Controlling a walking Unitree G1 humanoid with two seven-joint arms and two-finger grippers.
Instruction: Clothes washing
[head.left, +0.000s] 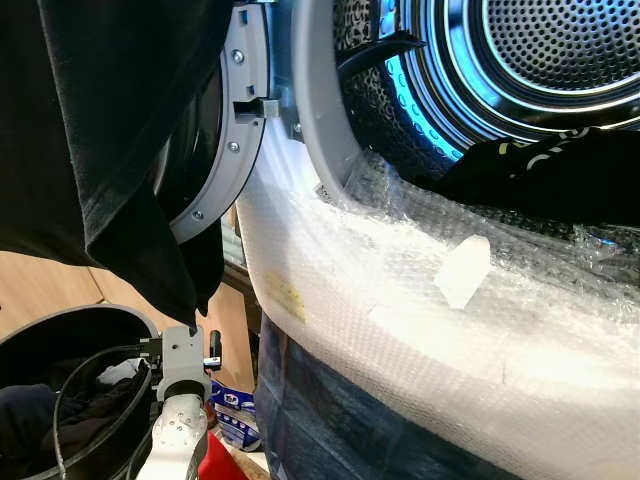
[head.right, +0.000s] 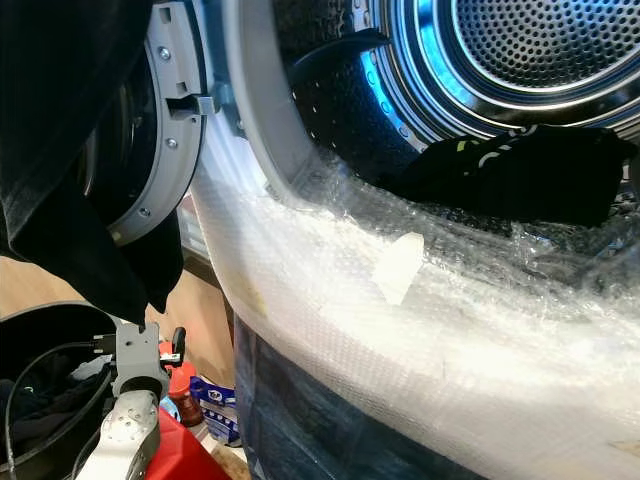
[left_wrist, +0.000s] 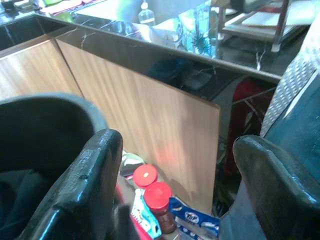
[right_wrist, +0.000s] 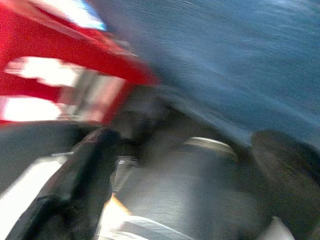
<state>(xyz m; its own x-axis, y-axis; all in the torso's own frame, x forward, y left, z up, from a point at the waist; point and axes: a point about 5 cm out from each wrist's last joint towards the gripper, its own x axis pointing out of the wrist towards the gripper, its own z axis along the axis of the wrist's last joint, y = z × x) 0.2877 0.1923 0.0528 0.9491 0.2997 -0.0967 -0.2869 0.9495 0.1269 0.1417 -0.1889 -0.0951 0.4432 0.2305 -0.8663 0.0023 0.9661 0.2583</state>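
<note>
Dark garment (head.left: 560, 165), black with a few pale markings, lies at the mouth of the washing machine drum (head.left: 520, 60), behind the lower lip of the opening. Drum interior is perforated metal, lit blue. A second black cloth (head.left: 110, 130) hangs across the upper left of my head views, in front of the open machine door (head.left: 235, 130).

Front of the machine below the opening is covered in bubble wrap (head.left: 420, 310); a pale strip of tape (head.left: 463, 270) sits on it. Below the wrap, a dark blue panel.

My left pincer (left_wrist: 175, 195): released, fingers (left_wrist: 85, 185) well apart, nothing between them. It hangs low beside a black laundry basket (head.left: 60, 330) holding dark clothes. Past the fingers: two red-capped bottles (left_wrist: 157, 195) on the floor, a wooden cabinet (left_wrist: 135, 125), a dark marble bench (left_wrist: 165, 45) above it.

My right pincer (right_wrist: 190, 185): the wrist view is badly blurred. Fingers appear apart, nothing identifiable held. Red and blue surfaces lie behind.
</note>
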